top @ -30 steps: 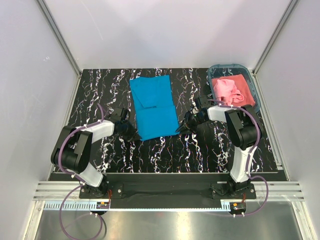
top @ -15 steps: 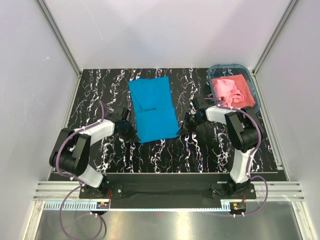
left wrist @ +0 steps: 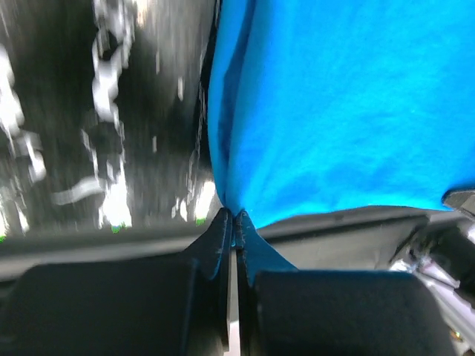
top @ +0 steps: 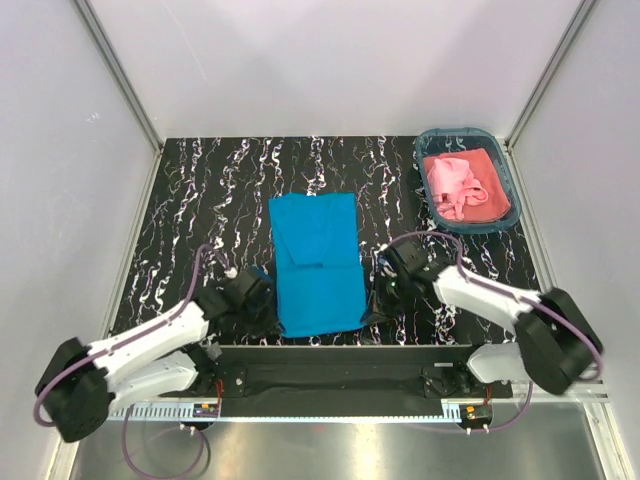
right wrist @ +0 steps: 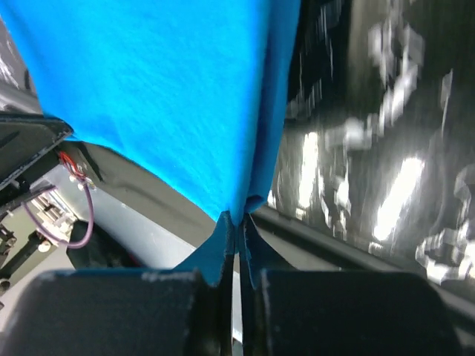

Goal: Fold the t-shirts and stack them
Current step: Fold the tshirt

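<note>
Left end effector point(left wrist: 234, 220): fingers pressed together on the near left corner of the turquoise t-shirt point(left wrist: 334, 96), with a small tuft of blue cloth pinched between the pads.
Right end effector point(right wrist: 237, 221): clamped tight on the near right corner of the same shirt, the cloth caught between its two fingers.
Arms: both lie low along the near edge of the table point(top: 200, 190), the left reaching in from the left and the right from the right, one at each side of the shirt.
Turquoise t-shirt: folded into a long rectangle in the middle of the table, running from mid-table to the near edge. A folded flap shows on its far half, and its near hem sits between the two end effectors.
Pink t-shirt point(top: 462, 180): crumpled loosely, not folded, inside the basket.
Basket point(top: 455, 131): teal rimmed, at the far right corner of the table, well apart from the turquoise t-shirt and from both arms.
</note>
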Robot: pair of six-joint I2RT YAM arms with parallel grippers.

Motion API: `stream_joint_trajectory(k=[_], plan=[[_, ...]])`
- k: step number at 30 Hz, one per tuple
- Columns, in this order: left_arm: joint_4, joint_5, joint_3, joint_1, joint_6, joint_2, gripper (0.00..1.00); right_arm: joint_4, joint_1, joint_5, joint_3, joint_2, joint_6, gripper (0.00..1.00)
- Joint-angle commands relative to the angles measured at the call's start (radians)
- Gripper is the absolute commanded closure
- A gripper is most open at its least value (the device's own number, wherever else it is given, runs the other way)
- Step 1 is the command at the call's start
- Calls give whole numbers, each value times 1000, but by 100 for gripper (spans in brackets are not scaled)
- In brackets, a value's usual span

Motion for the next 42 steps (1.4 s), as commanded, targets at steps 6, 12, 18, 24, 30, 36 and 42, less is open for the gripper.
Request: stream_joint_trajectory(k=[6, 12, 18, 24, 30, 36, 42], plan=[[-173, -158, -35, -232, -285, -239, 100, -125, 147, 99, -104, -315, 188, 100], [-243, -209, 32, -370, -377, -261, 100, -177, 240, 145, -109, -407, 274, 100], [-372, -274, 184, -419, -385, -240, 100, -282, 247, 202, -22, -459, 272, 100], [-463, -341, 356, -401, -334, -198, 100, -349, 245, 254, 130, -393, 225, 100], [-426, -258, 437, -228, -158, -112, 100, -369, 204, 269, 276, -263, 150, 100], [-397, -189, 549, -32, 55, 27, 100, -377, 32, 187, 385, -153, 29, 100], [-343, -117, 678, 113, 218, 216, 100, -377, -52, 116, 527, 14, -67, 100]])
